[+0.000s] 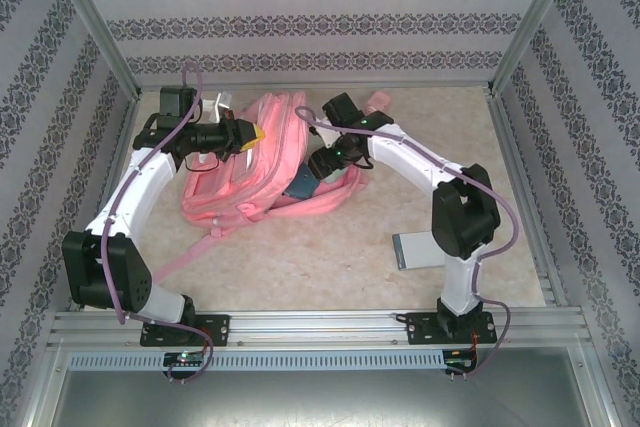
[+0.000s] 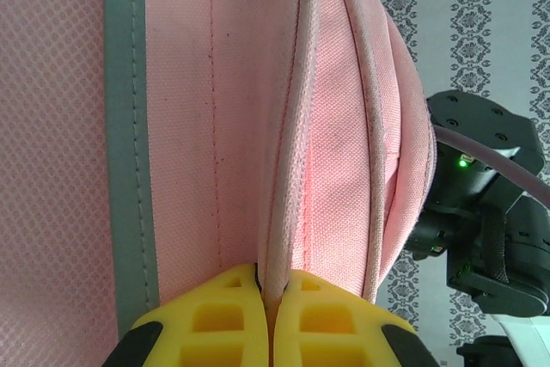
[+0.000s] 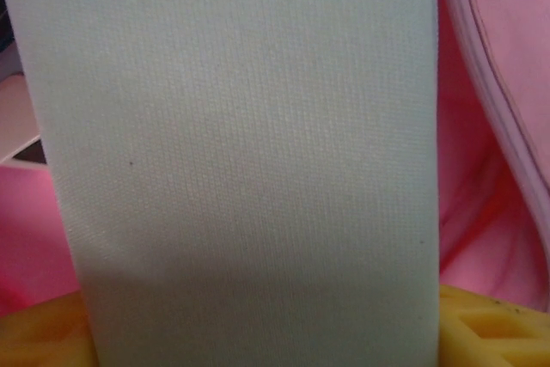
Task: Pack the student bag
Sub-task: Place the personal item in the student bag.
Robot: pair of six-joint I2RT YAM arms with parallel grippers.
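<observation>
We see the student bag (image 1: 262,162), a large soft pink backpack, lying slumped on its side at the far left-centre of the desk (image 1: 330,247). One shoulder strap (image 1: 190,252) trails toward the near left. Up close, its fabric shows pink mesh, a grey-green trim band and pale piped seams running lengthwise.

No word, label, brand mark or number is legible on the student bag (image 1: 250,182), on the pale flat book (image 3: 249,152), on the table (image 1: 330,257) or on the patterned walls (image 1: 300,22).
</observation>
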